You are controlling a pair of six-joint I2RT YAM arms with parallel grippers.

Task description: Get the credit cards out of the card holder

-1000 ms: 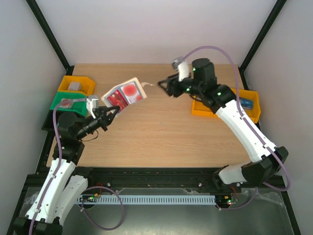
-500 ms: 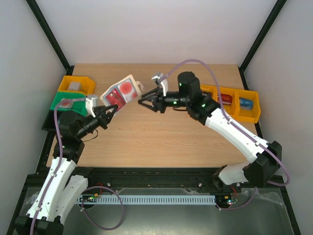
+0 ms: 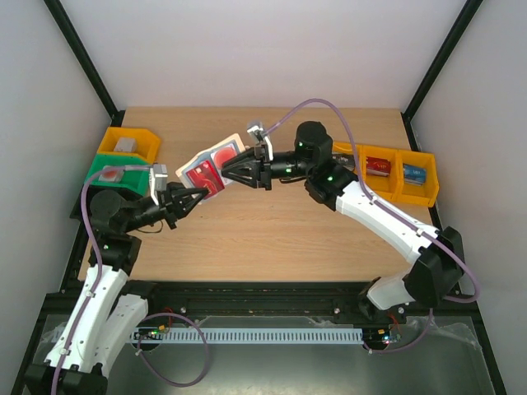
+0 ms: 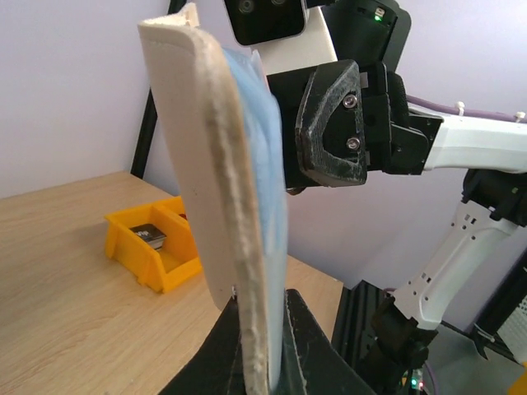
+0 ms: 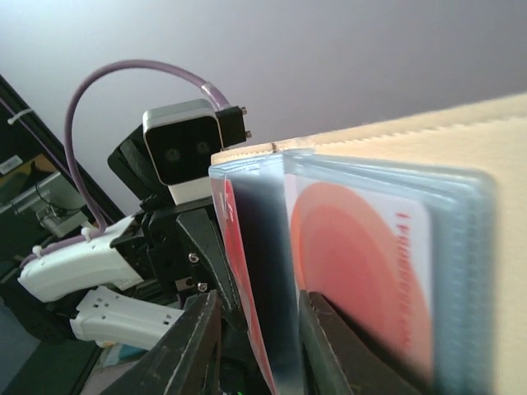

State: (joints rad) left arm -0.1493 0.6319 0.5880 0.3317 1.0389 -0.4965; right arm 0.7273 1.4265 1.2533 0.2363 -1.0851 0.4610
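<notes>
The card holder (image 3: 216, 164) is off the table (image 3: 272, 239), held up in the air between the two arms over the left half of the tabletop. It stands open like a book, with its pale beige cover turned outward and its blue lining showing. The left gripper (image 3: 191, 197) has its fingers pressed together on the holder's lower edge; in the left wrist view the beige cover and the blue lining rise straight up out of that pinch. The right gripper (image 3: 230, 174) reaches in from the other side, with its tips at the open face of the holder. In the right wrist view its two fingers (image 5: 200, 346) stand on either side of a clear pocket leaf and the edge of a red card (image 5: 247, 288) – whether they already grip that leaf or only straddle it, I cannot tell. A second, pale card (image 5: 362, 271), marked with a red round patch, sits in the next clear pocket, against the beige cover. Both cards are in their pockets – neither is out. A yellow bin (image 3: 146, 140) and a green bin (image 3: 132, 184) stand at the left edge of the table, and a row of yellow bins (image 3: 383, 184) at the right edge.
</notes>
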